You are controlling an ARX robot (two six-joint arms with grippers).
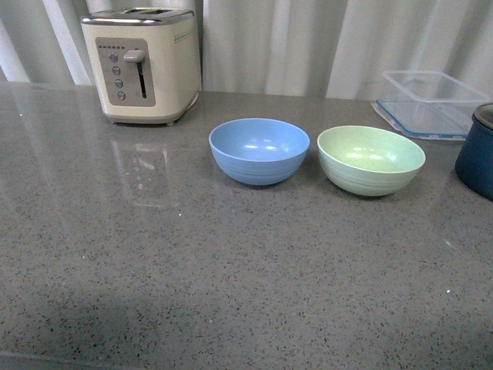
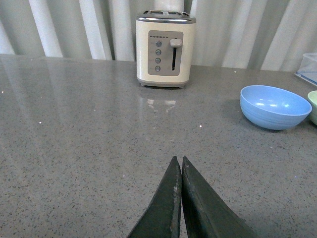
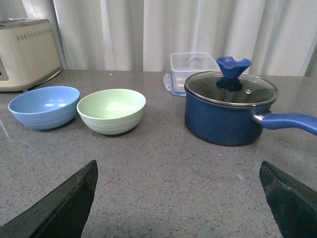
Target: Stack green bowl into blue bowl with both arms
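Two bowls stand on my worktop (image 1: 231, 270): one blue bowl (image 1: 259, 150), one green bowl (image 1: 370, 159) just beside it. I count one toaster (image 1: 142, 65), one pot (image 3: 225, 116), one box (image 1: 427, 104). Left tool (image 2: 180, 166) clenched, empty; right tool (image 3: 178, 166) released.

A kitchen setting is suggested. A grey speckled stone desk (image 1: 231, 277), polished like a worktop, is seen, with kitchen goods gathered towards its far edge. A cream two-slot toaster (image 1: 142, 65) with a lever and buttons is stood near the far left corner. A clear plastic food container (image 1: 427, 104) is placed near the far right corner, and a navy pot (image 3: 225, 119) with a glass lid (image 3: 230, 88) is set just in front of it. A blue bowl (image 1: 259, 150) and a green bowl (image 1: 370, 159) are set side by side between toaster and pot. The desk is backed by pale pleated curtains (image 1: 293, 42).
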